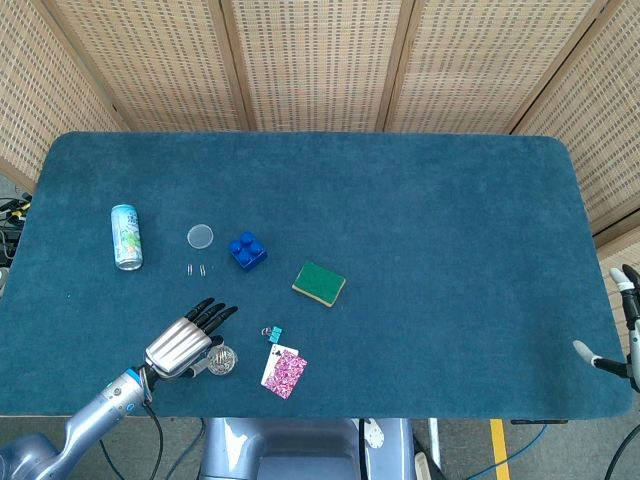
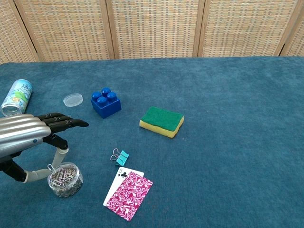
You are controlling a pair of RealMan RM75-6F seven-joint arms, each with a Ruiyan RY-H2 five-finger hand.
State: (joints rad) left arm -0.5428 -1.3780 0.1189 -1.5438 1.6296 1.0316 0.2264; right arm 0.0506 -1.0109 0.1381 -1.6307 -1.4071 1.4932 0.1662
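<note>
Paperclip held between thumb and finger of left hand (image 2: 28,140), right above small clear round jar of paperclips (image 2: 65,179) at near left table edge. Other fingers (image 2: 66,122) stretched forward. Turquoise binder clip (image 2: 122,157) and pink patterned playing card (image 2: 129,189) just right of jar. Blue toy brick (image 2: 106,102), green-yellow sponge (image 2: 161,121) farther back. Right hand (image 1: 625,330) at far right edge, state unclear.
</note>
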